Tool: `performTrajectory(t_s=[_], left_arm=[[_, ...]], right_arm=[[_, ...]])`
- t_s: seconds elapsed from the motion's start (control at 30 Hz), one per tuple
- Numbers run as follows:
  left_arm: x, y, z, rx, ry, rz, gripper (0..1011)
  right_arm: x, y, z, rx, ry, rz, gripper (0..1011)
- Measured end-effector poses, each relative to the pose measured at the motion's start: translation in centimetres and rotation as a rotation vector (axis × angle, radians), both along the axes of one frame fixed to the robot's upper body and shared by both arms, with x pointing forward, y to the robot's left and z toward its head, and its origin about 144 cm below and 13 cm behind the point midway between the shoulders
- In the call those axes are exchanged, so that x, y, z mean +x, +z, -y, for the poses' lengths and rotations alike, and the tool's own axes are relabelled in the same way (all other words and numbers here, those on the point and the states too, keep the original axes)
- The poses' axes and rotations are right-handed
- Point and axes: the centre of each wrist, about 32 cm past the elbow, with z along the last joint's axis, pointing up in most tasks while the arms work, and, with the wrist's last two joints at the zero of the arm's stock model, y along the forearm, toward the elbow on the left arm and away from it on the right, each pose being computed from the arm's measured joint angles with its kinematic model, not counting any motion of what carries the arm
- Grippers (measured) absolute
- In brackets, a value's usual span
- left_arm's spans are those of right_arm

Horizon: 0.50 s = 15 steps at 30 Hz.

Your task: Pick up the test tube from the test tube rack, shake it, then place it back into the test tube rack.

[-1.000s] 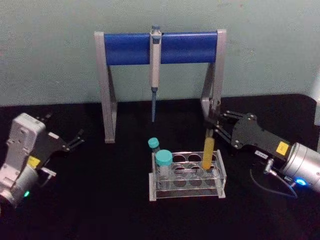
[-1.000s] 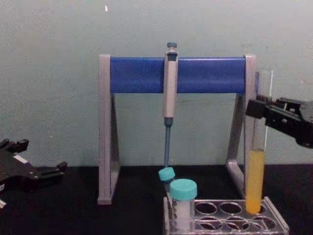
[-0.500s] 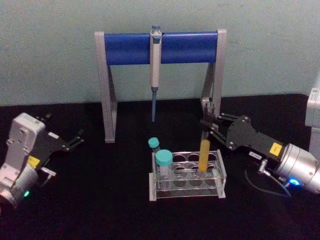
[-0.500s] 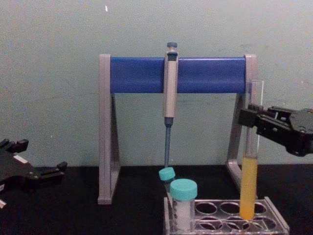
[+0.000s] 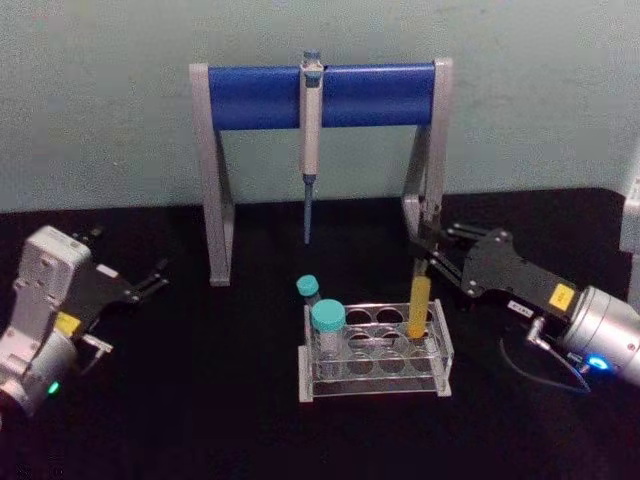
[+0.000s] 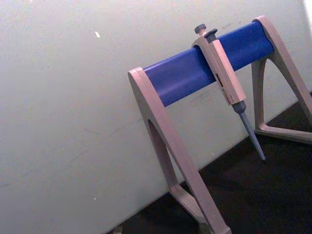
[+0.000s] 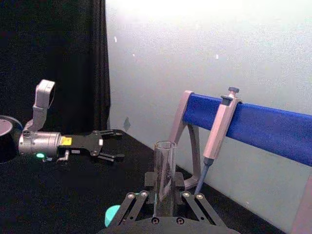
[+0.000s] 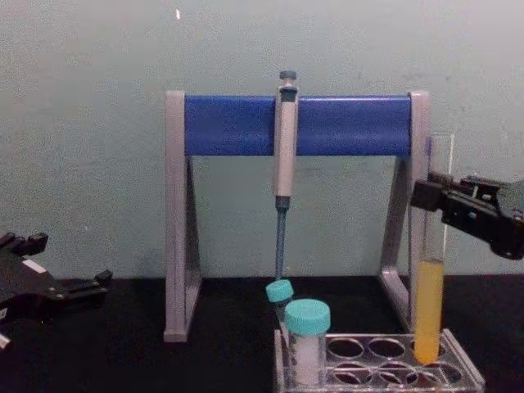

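test tube (image 8: 428, 307), upright, gripped by right hand (image 8: 431, 195)

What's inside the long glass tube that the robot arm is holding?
Yellow-orange liquid fills the lower part of the test tube. Above that it looks empty, with an open top. The right gripper hides a band of the glass.

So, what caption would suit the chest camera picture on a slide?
Right gripper holds the test tube upright, its tip at the test tube rack; left gripper rests open, far left.
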Motion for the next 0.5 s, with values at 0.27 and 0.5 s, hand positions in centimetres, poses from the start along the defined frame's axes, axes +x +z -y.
performTrajectory(t_s=[0.27, 0.5], left_arm=[[0.0, 0.0, 0.0, 0.0, 0.0, 0.0, 1001], [0.0, 0.0, 0.0, 0.0, 0.0, 0.0, 1001]], right_arm=[[-0.17, -0.22, 0.24, -0.001, -0.011, -0.006, 230], [-0.39, -0.56, 0.4, -0.005, -0.016, -0.019, 230]])
